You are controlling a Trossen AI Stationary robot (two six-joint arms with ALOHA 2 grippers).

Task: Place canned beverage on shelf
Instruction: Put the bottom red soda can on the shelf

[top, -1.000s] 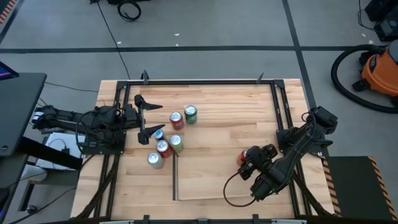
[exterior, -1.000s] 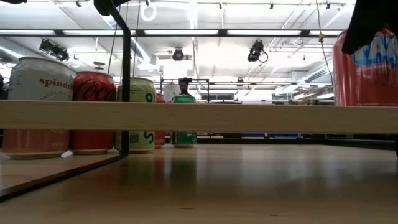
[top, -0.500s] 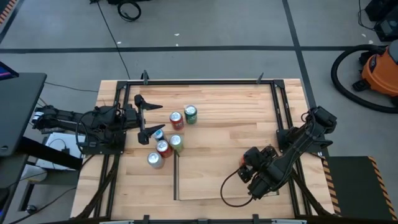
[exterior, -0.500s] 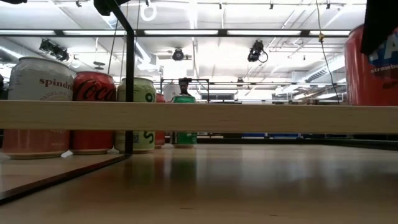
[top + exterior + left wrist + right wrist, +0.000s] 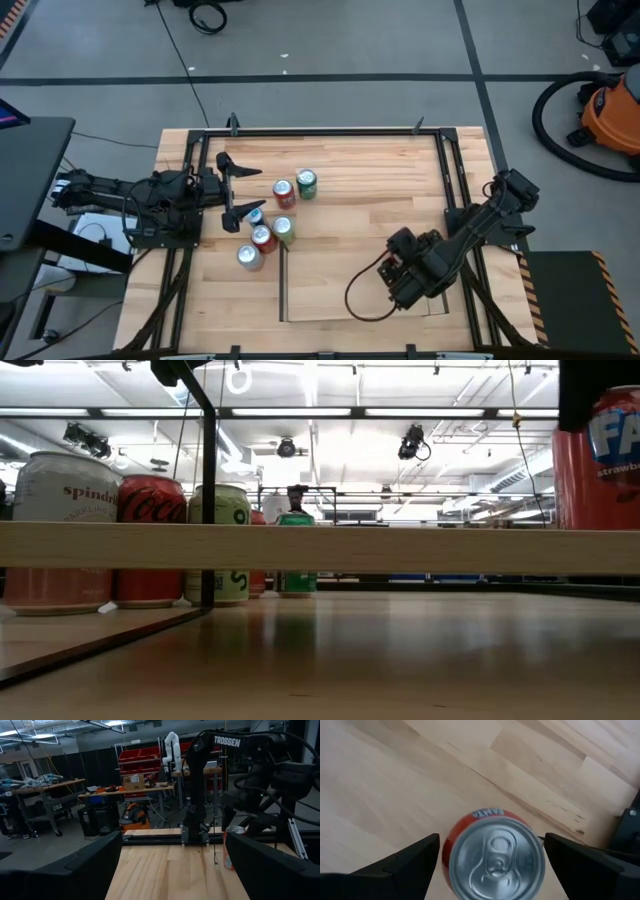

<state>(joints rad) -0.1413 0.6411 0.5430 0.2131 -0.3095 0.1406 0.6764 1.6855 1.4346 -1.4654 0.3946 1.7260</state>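
A red can (image 5: pixel 492 857) with a silver top stands upright at the right of the shelf (image 5: pixel 330 270), a light-wood panel edged by dark rods. It also shows in the low view (image 5: pixel 600 470). My right gripper (image 5: pixel 492 855) points straight down over the can, shut on it, and hides it in the high view (image 5: pixel 398 282). The shelf's front edge (image 5: pixel 320 548) hides whether the can's bottom touches the panel. My left gripper (image 5: pixel 247 190) is open and empty at the table's left, beside loose cans. My right gripper pinches the red can between its two fingers, one on each side of the can's wall just below the top rim (image 5: pixel 447 855). The fingers come from above, pointing down. The can is upright, its bottom at the level of the shelf.
Several cans stand on the tabletop left of the shelf, among them a red one (image 5: pixel 284 192), a green one (image 5: pixel 306 184) and a silver one (image 5: pixel 249 257). They show under the shelf in the low view (image 5: pixel 150 540). The shelf's left and middle are bare wood.
My right gripper has carried the red can a little toward the table's near edge over the shelf. It has tipped from slanting to pointing straight down, so it now hides the can from above. The can has stayed upright.
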